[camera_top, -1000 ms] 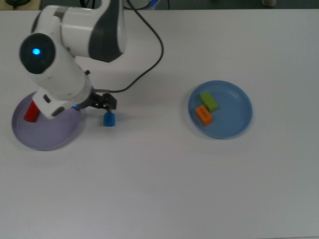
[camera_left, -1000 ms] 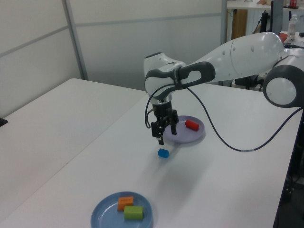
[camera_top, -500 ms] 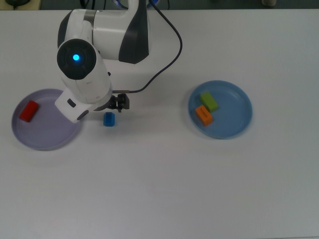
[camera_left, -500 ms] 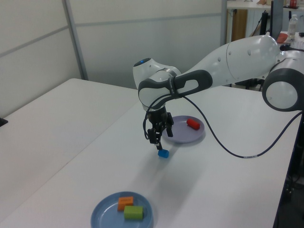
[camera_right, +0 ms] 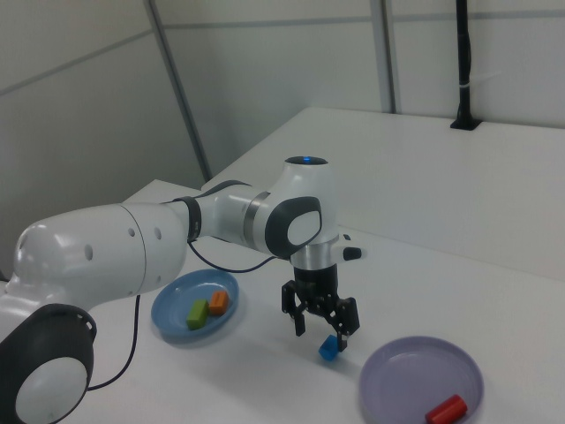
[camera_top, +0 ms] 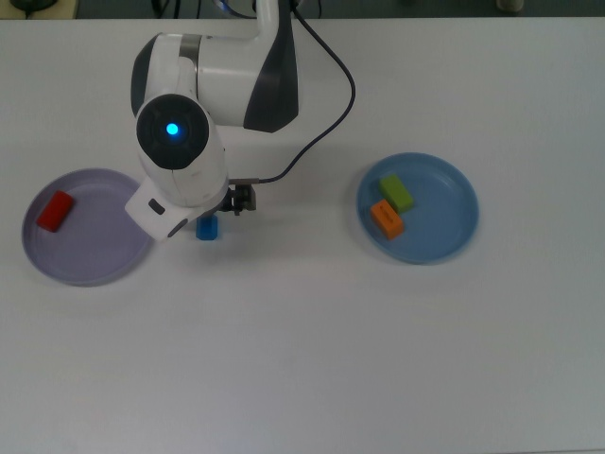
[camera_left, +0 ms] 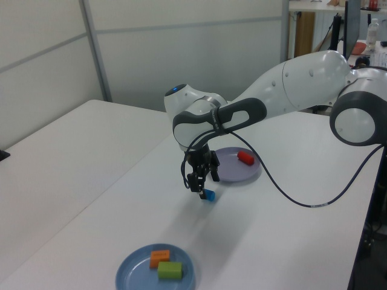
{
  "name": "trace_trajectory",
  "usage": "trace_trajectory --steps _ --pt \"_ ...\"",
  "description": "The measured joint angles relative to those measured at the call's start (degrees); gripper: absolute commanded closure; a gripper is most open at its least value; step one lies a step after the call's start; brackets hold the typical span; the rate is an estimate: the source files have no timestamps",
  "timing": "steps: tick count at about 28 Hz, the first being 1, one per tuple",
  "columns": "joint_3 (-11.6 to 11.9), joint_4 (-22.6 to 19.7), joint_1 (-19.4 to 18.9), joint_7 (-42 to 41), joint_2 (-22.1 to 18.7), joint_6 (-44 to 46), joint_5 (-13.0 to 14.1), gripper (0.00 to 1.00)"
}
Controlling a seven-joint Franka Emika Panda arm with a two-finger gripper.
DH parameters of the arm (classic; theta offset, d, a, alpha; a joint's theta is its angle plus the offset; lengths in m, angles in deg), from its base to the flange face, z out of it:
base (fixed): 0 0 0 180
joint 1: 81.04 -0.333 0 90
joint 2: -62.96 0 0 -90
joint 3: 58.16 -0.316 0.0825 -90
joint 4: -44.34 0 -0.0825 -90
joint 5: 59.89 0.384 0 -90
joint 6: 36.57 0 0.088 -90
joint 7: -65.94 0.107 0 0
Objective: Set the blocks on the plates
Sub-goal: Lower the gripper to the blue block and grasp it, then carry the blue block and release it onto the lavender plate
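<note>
**A:** Where is the arm, and what is the claw doing?

**B:** A white arm [camera_right: 177, 231] reaches over a white table [camera_top: 312, 340]; its black gripper [camera_right: 321, 329] points straight down, just above the blue cube [camera_right: 328, 347]; the fingers [camera_right: 297, 321] stand spread apart, with nothing between them. In the right view the cube sits low between the fingertips and seems to rest on the table, though the wrist hides most of this in the top view.

**A:** And the blocks?

**B:** The blue cube lies on the bare table, just beside the lavender plate [camera_top: 95, 270] and on the top view's right of it; the red block [camera_top: 55, 210] lies on that plate, near its far-left rim in the top view; the green block [camera_top: 396, 193] and orange block [camera_top: 387, 219] lie side by side, touching or nearly so, on the light blue plate [camera_top: 444, 222], well apart on the top view's right.

**A:** Anything else?

**B:** A black cable [camera_top: 326, 118] loops from the arm across the table.
</note>
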Motion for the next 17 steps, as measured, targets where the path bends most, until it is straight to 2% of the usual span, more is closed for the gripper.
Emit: trace_trajectory --steps 9,13,14,17 --pt "0.0 -0.1 -0.1 0.0 1.5 -0.3 -0.1 0.02" --pt "0.0 0.0 -0.1 0.0 1.8 -0.5 -0.5 0.24" --pt "0.0 0.0 -0.1 0.0 1.9 -0.5 -0.8 0.44" --pt "0.0 0.0 0.0 0.0 2.1 -0.5 -1.7 0.69"
